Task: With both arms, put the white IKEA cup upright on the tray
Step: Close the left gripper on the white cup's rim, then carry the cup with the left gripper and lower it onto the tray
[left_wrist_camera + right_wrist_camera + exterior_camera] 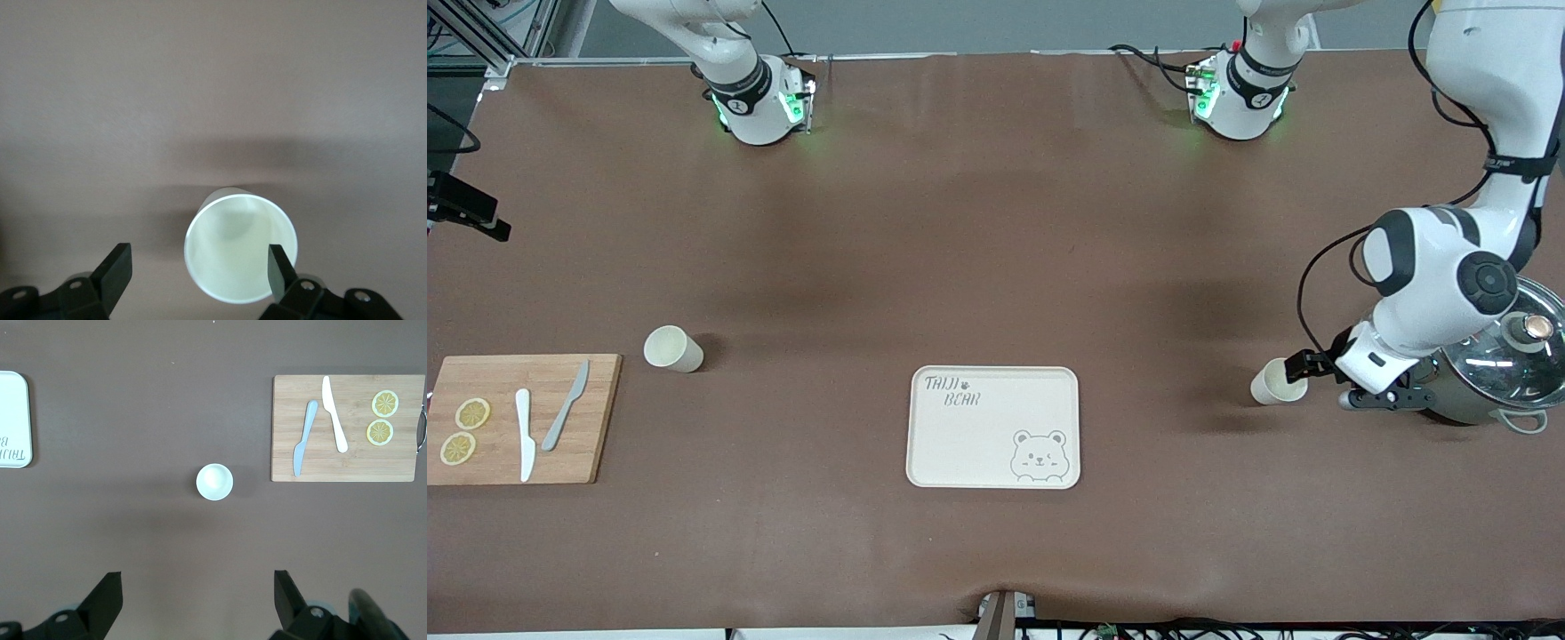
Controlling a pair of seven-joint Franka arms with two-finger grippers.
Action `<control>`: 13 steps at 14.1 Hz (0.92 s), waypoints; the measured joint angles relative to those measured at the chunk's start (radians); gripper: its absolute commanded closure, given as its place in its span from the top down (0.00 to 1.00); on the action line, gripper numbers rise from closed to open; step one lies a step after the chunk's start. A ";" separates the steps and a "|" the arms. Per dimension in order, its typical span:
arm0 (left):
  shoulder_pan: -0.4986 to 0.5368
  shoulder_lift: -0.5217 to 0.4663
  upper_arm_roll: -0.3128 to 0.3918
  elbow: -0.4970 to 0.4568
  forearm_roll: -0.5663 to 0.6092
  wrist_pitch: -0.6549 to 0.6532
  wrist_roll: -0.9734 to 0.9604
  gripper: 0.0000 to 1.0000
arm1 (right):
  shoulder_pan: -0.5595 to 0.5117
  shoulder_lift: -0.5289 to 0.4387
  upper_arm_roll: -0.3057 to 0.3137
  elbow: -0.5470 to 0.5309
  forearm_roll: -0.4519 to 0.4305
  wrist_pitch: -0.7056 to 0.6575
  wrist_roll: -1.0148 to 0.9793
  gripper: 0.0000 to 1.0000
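A white cup (1276,384) stands upright toward the left arm's end of the table, its mouth facing my left gripper (1303,373). In the left wrist view the cup's mouth (233,250) fills the space by my open left gripper (199,270); one finger (280,267) overlaps the rim and the other stands apart from it. A second white cup (673,348) appears upright beside the cutting board; it also shows in the right wrist view (214,482). My right gripper (197,590) is open, empty and high over the table. The cream bear tray (960,444) is bare.
A bamboo cutting board (596,418) with two knives and two lemon slices lies at the right arm's end. A steel pot with a glass lid (1507,356) stands under the left arm, close to its wrist. The tray's edge shows in the right wrist view (17,420).
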 measured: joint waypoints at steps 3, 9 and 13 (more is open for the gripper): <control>0.000 0.028 0.000 -0.013 0.000 0.014 0.000 0.34 | 0.000 0.000 0.000 0.000 0.000 0.000 0.000 1.00; 0.000 0.050 0.000 -0.010 0.000 0.021 0.000 0.00 | 0.000 0.000 0.000 0.000 0.000 0.000 0.000 1.00; -0.004 0.049 -0.007 0.016 0.000 0.022 0.000 0.00 | 0.000 0.000 0.000 0.000 0.000 0.000 0.000 1.00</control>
